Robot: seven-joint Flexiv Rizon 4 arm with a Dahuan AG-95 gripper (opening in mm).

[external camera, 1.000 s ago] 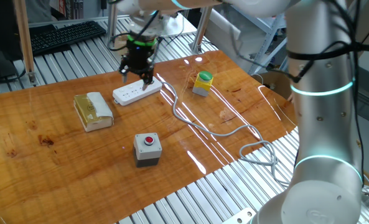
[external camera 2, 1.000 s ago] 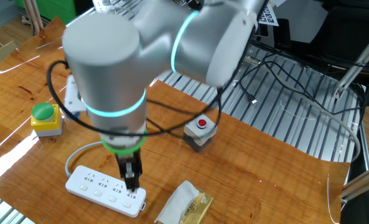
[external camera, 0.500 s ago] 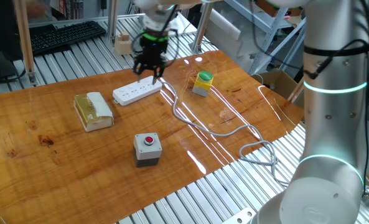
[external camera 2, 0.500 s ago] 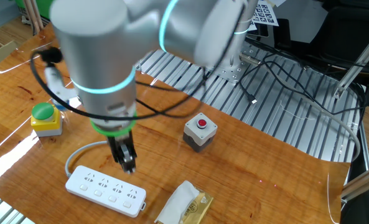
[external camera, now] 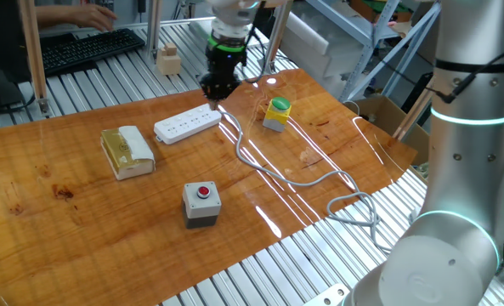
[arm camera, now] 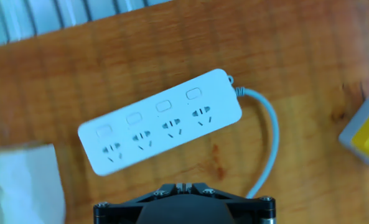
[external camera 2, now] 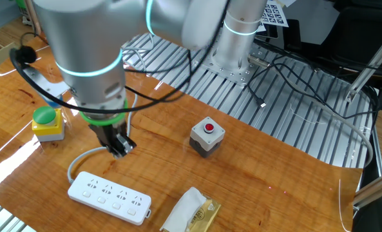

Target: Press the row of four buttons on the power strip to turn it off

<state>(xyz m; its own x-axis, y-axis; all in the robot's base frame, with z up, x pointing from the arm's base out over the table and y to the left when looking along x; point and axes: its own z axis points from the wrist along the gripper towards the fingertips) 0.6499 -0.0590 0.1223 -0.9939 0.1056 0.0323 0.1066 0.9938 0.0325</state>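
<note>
The white power strip (external camera: 187, 124) lies flat on the wooden table, and it also shows near the front edge in the other fixed view (external camera 2: 110, 196). In the hand view the power strip (arm camera: 159, 121) lies slantwise below the hand, with the four buttons (arm camera: 149, 112) in one row along its upper edge, each above a socket. My gripper (external camera: 215, 90) hangs in the air above the strip's cable end and touches nothing. Its fingertips (arm camera: 184, 185) meet at the bottom of the hand view, so it is shut and holds nothing. From the other side the gripper (external camera 2: 118, 149) hovers above and behind the strip.
A red button on a grey box (external camera: 202, 204) stands near the table's front. A green dome button on a yellow box (external camera: 277, 113) sits right of the strip. A tan block with white wrap (external camera: 127, 150) lies to the left. The white cable (external camera: 302, 178) loops across the table.
The gripper has risen slightly higher above the power strip and shifted toward its cable end. Its fingers, spread wide a second ago, have closed together.
</note>
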